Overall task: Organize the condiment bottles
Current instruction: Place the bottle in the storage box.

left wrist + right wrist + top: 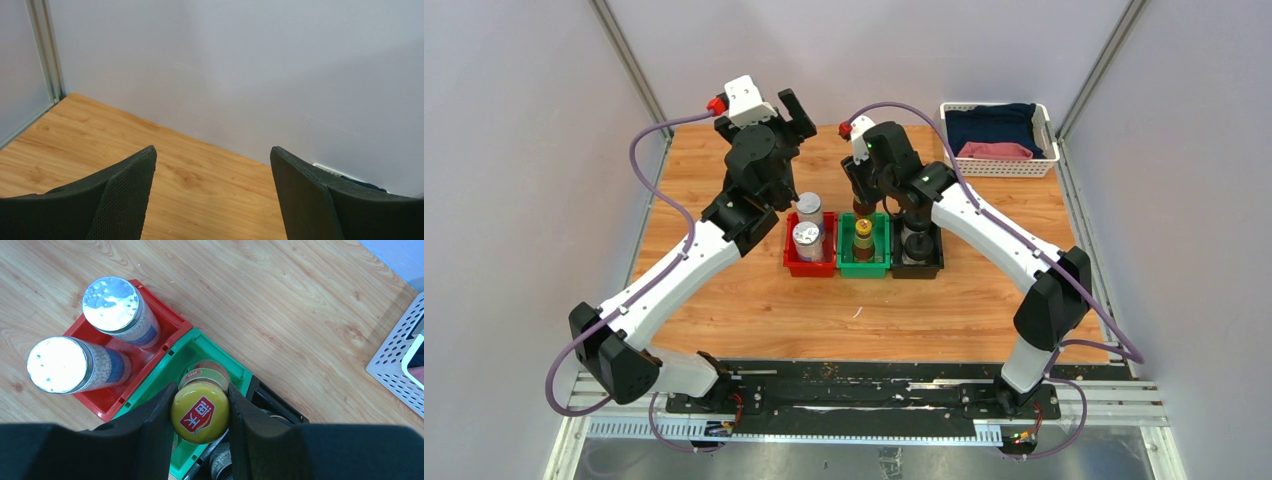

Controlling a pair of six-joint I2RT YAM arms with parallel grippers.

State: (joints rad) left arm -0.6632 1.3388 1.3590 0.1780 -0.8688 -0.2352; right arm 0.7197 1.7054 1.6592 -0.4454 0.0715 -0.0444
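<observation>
We see the right gripper point(201, 399) grasping a yellow-capped brown bottle point(200, 416) in a green plastic bin point(212, 347), the left gripper point(212, 165) released.

Three small plastic bins stand in a row near the middle of the wooden tabletop point(824, 320), touching side to side. The red bin point(809, 269) is on the left, the green bin point(864, 271) is in the centre and the black bin point(917, 271) is on the right. A white perforated basket point(1001, 167) sits in the far right corner, holding a navy cloth point(992, 124) with a pink cloth point(996, 150) at its near side. Pale grey walls point(874, 50) enclose the tabletop, with metal posts point(629, 62) rising at the far corners. A black plate point(864, 387) runs along the near edge.
</observation>
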